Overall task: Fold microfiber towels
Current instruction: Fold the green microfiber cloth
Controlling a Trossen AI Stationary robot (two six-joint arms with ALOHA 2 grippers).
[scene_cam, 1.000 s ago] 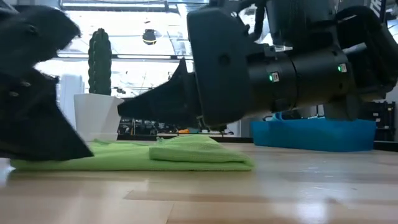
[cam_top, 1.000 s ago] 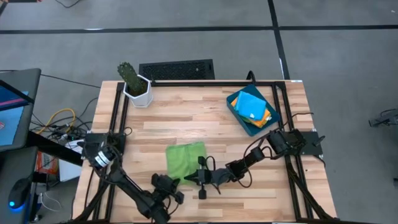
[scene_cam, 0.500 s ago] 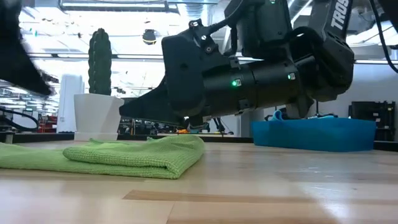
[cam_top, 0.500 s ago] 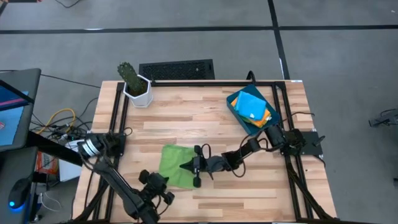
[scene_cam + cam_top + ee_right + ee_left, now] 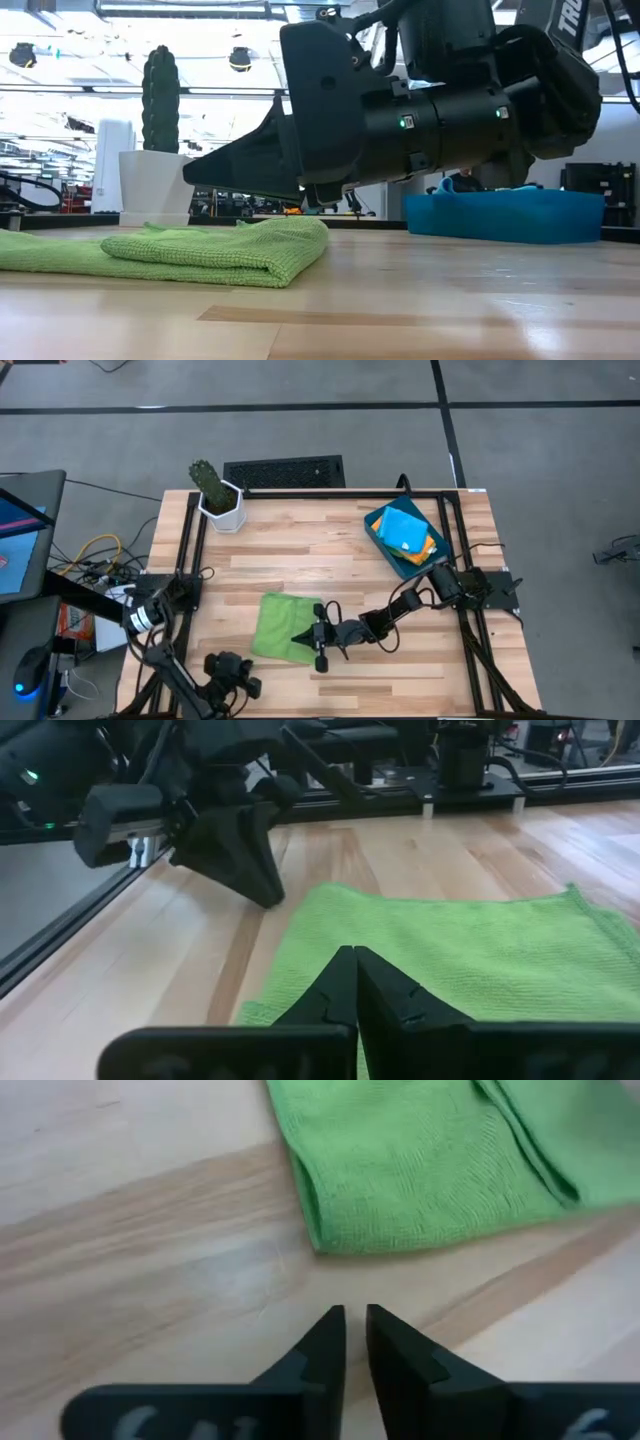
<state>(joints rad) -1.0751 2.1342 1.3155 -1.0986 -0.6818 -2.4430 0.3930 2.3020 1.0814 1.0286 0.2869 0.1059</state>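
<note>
One lime green microfiber towel (image 5: 282, 626) lies folded flat on the wooden table, its upper layer (image 5: 225, 248) resting on the lower one. My right gripper (image 5: 297, 632) is shut and hovers level just above the towel's right part (image 5: 450, 960), clear of it in the low view (image 5: 195, 175). My left gripper (image 5: 355, 1318) stands off the towel's near left corner (image 5: 312, 1240), over bare wood, its fingers a narrow slit apart and holding nothing. More towels, blue and orange, lie in the blue tray (image 5: 385, 550).
A cactus in a white pot (image 5: 218, 500) stands at the far left corner. The tray (image 5: 505, 215) sits at the far right. Black frame rails (image 5: 190, 540) run along the table's sides. Bare wood lies between the towel and the far edge.
My left gripper has drawn back from the towel toward the table's near left corner. The towel slid a little toward the left and near edge in the first half second and has lain still since. My right gripper has stayed over its right part.
</note>
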